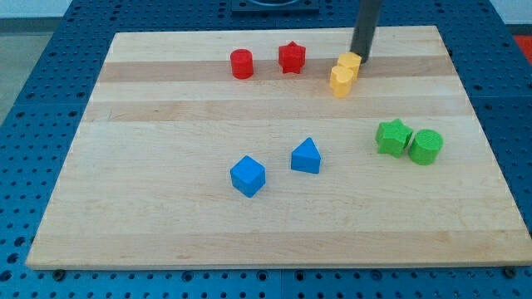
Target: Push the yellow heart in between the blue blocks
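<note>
The small yellow heart-shaped block (341, 81) lies near the view's top of the pale wooden board (166, 224), touching a second yellow block (350, 62) of unclear shape. It looks light, rigid and smooth, likely to slide or spin easily, so I judge a push through its upper-right side best. My tip (361, 59) rests just beside that second yellow block; there are no jaws to spread or close. The blue cube (248, 176) and blue triangular block (306, 156) sit well below, a narrow gap between them. The board is flat, with open room between.
</note>
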`<state>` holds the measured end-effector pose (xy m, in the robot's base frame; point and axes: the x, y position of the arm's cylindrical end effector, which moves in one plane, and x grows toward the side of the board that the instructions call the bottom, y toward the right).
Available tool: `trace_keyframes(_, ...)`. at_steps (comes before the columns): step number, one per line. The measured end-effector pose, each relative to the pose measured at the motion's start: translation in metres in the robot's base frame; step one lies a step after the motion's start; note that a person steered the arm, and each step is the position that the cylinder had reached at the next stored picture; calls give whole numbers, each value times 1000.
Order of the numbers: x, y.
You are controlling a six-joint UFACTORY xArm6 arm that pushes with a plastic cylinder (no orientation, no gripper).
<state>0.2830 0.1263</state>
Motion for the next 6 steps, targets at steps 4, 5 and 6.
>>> trace_keyframes(4, 38, -34)
trace_keyframes(5, 63, -34)
trace_keyframes(6, 91, -35)
